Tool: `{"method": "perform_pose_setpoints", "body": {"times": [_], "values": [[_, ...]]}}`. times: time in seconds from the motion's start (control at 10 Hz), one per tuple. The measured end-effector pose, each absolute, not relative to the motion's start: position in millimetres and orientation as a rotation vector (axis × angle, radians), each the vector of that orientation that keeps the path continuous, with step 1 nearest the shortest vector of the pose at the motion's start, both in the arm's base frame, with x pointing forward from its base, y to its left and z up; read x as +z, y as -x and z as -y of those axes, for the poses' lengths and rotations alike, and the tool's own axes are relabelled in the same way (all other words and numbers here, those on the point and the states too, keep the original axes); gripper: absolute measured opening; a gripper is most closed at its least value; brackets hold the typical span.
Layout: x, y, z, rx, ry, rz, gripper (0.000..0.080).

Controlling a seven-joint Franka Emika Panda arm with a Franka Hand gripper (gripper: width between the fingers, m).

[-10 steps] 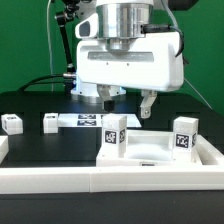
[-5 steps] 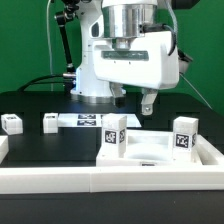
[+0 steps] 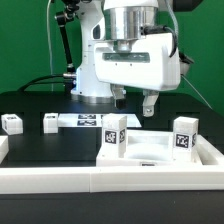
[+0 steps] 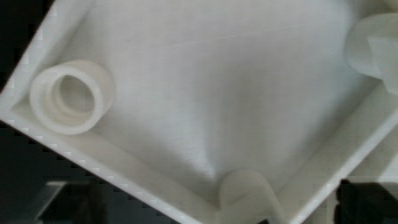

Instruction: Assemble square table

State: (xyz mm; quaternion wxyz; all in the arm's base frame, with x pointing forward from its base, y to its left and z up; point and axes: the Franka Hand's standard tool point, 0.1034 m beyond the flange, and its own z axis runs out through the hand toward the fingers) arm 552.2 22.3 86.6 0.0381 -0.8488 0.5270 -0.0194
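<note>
The square table's top [image 3: 150, 152] is a white rimmed tray lying at the front of the exterior view's right. Two tagged white legs [image 3: 114, 136] [image 3: 183, 139] stand upright at it. Two loose legs [image 3: 12, 123] [image 3: 50, 122] lie on the black table toward the exterior view's left. My gripper [image 3: 134, 101] hangs above and behind the top, open, with nothing between its fingers. The wrist view looks down into the top's inside [image 4: 214, 90], where a round socket [image 4: 71, 97] shows. My dark fingers [image 4: 365, 195] barely enter that picture.
The marker board [image 3: 88, 121] lies flat behind the top, between the loose legs and my gripper. A long white border rail [image 3: 90, 180] runs along the table's front edge. The robot's base and cables stand at the back.
My gripper has shifted slightly toward the exterior view's right. It stays open. The parts have not moved.
</note>
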Motion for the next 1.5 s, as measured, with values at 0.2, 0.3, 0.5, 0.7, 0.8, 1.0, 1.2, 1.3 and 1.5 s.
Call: {"method": "perform_pose_setpoints", "body": {"times": [0.2, 0.3, 0.5, 0.7, 0.8, 1.0, 1.2, 1.3, 1.5], "values": [[84.6, -544, -25, -0.044, 2.552, -1.699, 0.0649], [82.9, -541, -24, -0.050, 2.551, -1.703, 0.0649], [82.4, -541, -24, -0.050, 2.555, -1.699, 0.0649], [81.9, -541, -24, -0.049, 2.549, -1.709, 0.0649], [81.7, -540, -25, -0.044, 2.509, -1.763, 0.0649], [77.4, -534, -32, -0.009, 2.317, -1.999, 0.0649], [68.9, -526, -45, 0.017, 2.132, -2.216, 0.0649], [69.1, -527, -45, 0.022, 2.081, -2.256, 0.0649], [67.3, -526, -49, 0.045, 1.885, -2.414, 0.0649]]}}
